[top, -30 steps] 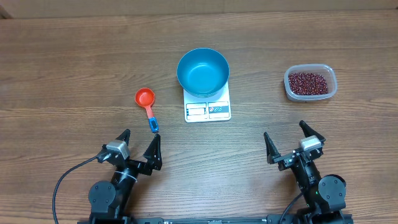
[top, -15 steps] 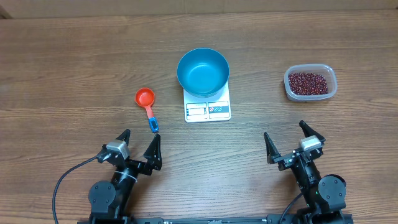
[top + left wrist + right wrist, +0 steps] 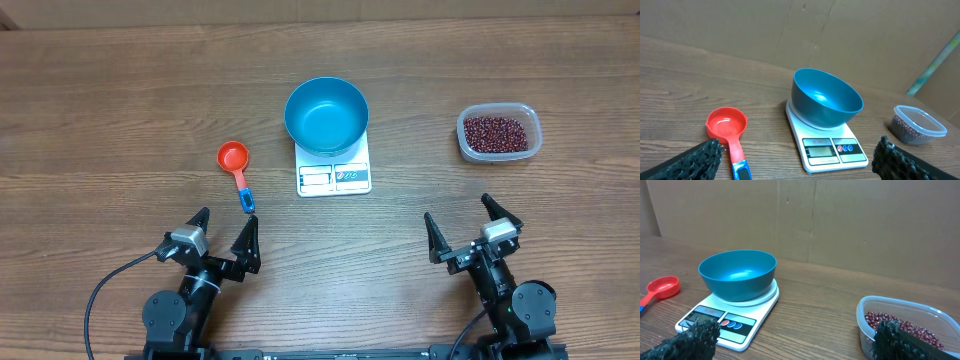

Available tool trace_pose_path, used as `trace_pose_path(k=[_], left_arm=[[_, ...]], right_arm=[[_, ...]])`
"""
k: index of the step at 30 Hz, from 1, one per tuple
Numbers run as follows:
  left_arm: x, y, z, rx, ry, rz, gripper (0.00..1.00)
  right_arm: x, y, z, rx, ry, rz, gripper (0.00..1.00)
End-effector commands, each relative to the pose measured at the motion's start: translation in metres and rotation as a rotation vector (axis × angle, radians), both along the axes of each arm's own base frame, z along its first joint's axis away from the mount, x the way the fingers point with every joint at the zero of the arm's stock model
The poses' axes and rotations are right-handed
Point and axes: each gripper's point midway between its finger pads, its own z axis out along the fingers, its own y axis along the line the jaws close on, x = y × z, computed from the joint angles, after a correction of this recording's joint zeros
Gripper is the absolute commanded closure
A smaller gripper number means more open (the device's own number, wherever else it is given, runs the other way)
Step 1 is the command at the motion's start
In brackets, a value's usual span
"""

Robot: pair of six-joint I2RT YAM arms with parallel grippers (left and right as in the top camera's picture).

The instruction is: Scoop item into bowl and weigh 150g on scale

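The blue bowl stands empty on the white scale at the table's middle. Dark red beans fill a clear plastic tub at the right. A red scoop with a blue handle end lies left of the scale. My left gripper is open near the front edge, just in front of the scoop handle. My right gripper is open at the front right, holding nothing.
A brown cardboard wall runs along the table's far edge. Bare wooden table surrounds the objects. A black cable loops from the left arm's base.
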Motion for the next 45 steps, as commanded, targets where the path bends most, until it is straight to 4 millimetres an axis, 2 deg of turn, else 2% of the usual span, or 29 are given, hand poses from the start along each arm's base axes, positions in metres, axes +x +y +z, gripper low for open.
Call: trace_pose_path(k=[1, 34, 45], left_arm=[[0.000, 0.001, 0.000, 0.022, -0.012, 0.002, 0.00], [0.000, 0.001, 0.000, 0.022, -0.012, 0.003, 0.00], [0.003, 0.013, 0.000, 0.026, -0.010, 0.076, 0.00]], right_arm=[[0.001, -0.003, -0.001, 0.007, -0.005, -0.016, 0.00], [0.001, -0.003, -0.001, 0.007, -0.005, -0.016, 0.00], [0.001, -0.003, -0.001, 0.007, -0.005, -0.016, 0.00]])
